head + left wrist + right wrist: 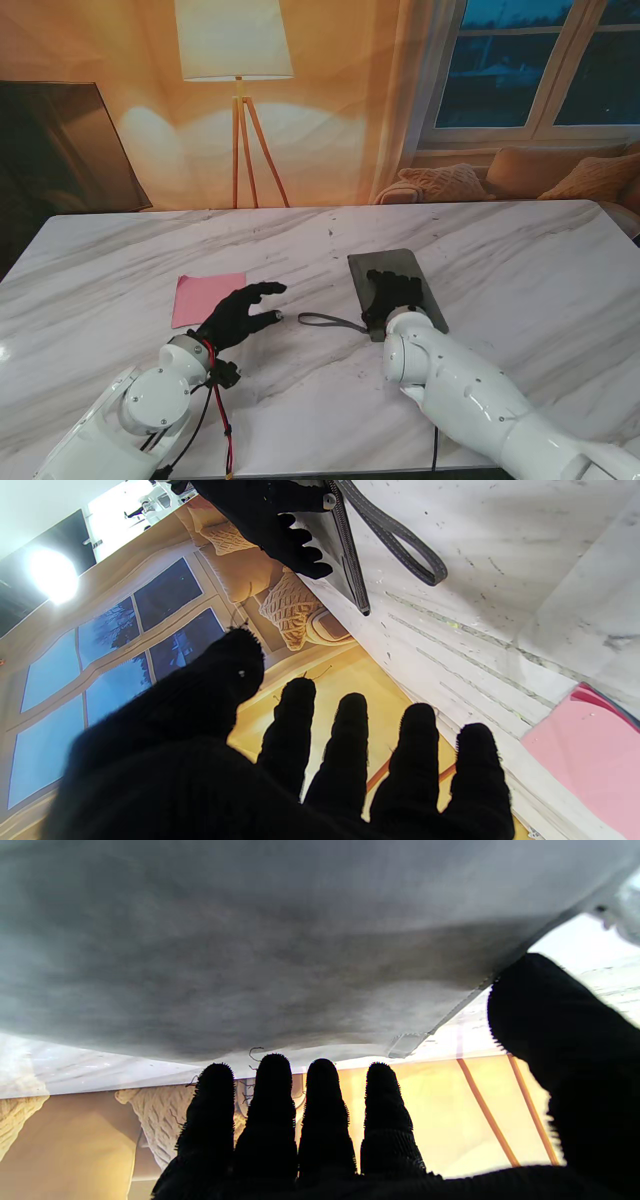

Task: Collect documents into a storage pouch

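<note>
Fingers of left hand [238, 312] spread apart, holding nothing, hovering just right of pink document [207, 298] on marble table [520, 250]. Right hand [392, 295] lies flat on grey pouch [388, 268], fingers spread apart and straight; contact looks likely but unclear. Pouch strap [325, 321] trails left, between the hands

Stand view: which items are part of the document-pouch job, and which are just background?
Job:
grey pouch with wrist strap
pink paper
left hand, open
right hand, over the pouch

Background:
floor lamp
cushions
window
</note>
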`<state>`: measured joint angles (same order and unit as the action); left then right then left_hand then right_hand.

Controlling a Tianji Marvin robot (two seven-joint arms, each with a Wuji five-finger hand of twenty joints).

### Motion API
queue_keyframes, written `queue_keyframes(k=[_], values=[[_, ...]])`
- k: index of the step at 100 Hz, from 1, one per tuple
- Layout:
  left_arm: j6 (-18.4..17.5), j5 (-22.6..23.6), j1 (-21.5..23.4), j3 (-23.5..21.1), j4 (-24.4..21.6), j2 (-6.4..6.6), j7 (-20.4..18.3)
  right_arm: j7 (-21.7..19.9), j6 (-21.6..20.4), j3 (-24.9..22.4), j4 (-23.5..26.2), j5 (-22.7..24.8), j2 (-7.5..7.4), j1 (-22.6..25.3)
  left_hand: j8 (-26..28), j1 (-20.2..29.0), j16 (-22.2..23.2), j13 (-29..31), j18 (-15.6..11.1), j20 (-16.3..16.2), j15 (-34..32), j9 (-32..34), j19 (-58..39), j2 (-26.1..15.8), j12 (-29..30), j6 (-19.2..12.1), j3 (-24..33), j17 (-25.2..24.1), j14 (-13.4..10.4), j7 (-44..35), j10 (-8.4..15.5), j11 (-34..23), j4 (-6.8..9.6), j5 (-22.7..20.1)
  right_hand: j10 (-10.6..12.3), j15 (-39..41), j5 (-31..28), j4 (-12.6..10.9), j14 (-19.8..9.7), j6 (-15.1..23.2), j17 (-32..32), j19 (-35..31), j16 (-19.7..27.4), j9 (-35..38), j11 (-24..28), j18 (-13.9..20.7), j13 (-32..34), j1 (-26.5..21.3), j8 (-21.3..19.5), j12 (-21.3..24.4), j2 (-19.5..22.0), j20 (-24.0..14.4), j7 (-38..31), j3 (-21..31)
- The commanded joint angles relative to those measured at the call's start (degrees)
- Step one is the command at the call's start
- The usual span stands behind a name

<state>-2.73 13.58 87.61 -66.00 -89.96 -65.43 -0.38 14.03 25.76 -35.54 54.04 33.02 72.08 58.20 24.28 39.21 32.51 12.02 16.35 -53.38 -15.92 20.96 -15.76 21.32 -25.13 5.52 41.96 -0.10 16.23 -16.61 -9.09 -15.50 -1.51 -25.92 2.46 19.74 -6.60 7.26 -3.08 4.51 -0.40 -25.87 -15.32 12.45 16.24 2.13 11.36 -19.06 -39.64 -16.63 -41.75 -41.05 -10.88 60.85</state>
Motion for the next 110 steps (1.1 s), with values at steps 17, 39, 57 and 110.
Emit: queue_keyframes(k=[17, 39, 57, 110], values=[[0.37, -0.30, 0.14, 0.06, -0.18, -0.11, -0.97, -2.84, 0.75, 1.63, -1.42, -1.33, 0.80, -1.75, -0.64, -0.62, -0.42, 1.08, -0.44, -0.61, 0.50, 1.39, 0.88, -0.67, 0.62, -0.70, -1.26, -0.78, 0.16, 0.65, 0.78, 0.41, -0.83, -0.38, -0.14, 0.32, 1.50, 1.26, -1.52, -0.04, -1.03, 0.35, -0.43, -2.92, -2.95, -0.96, -2.36, 2.12, -1.22, 0.44, -0.77, -0.53, 2.10, 1.18], [0.37, -0.86, 0.17, 0.06, -0.25, -0.18, -0.94, -2.41, 1.63, 2.90, -3.72, -2.20, 1.73, -2.39, -0.61, -0.56, -0.17, 1.61, -0.04, -0.84, 0.02, 1.74, 0.48, -0.77, 0.54, -0.60, -1.34, -0.06, 0.60, 0.56, 0.56, 0.26, -0.83, -0.56, 0.18, 1.19, 0.70, 1.51, 2.56, 2.60, 4.89, -2.87, -0.48, -2.47, -3.22, -8.78, 0.46, 0.23, -1.52, -0.51, -2.40, -0.44, 6.09, 2.95], [0.41, -0.92, 0.25, -0.02, -0.34, -0.21, -0.82, -2.46, 1.73, 3.28, -5.06, -2.93, 2.15, -2.85, -0.59, -0.56, -0.11, 1.64, 0.13, -1.01, -0.15, 1.90, 0.32, -0.81, 0.51, -0.58, -1.38, 0.15, 0.72, 0.50, 0.50, 0.21, -0.82, -0.64, -0.78, 5.07, 0.13, 2.04, 6.71, 5.95, 9.68, -22.48, -1.81, -2.16, 0.57, -12.78, 7.46, -3.63, -4.35, -0.17, -4.36, 4.19, 8.07, 7.52], [0.39, -0.74, 0.35, -0.16, -0.45, -0.23, -0.61, -1.25, 2.37, 3.75, -5.16, -2.42, 2.55, -2.66, -0.55, -0.48, -0.01, 1.90, 0.39, -1.53, -0.61, 2.38, -0.03, -0.86, 0.41, -0.38, -1.39, 0.73, 1.04, 0.28, 0.36, 0.06, -0.80, -1.05, -9.21, 38.28, 0.98, 7.50, 6.62, 2.65, 37.32, -56.35, -11.10, 0.75, 23.44, -4.52, 34.48, -22.65, 5.79, -3.93, -9.88, 6.29, -16.30, 15.99]])
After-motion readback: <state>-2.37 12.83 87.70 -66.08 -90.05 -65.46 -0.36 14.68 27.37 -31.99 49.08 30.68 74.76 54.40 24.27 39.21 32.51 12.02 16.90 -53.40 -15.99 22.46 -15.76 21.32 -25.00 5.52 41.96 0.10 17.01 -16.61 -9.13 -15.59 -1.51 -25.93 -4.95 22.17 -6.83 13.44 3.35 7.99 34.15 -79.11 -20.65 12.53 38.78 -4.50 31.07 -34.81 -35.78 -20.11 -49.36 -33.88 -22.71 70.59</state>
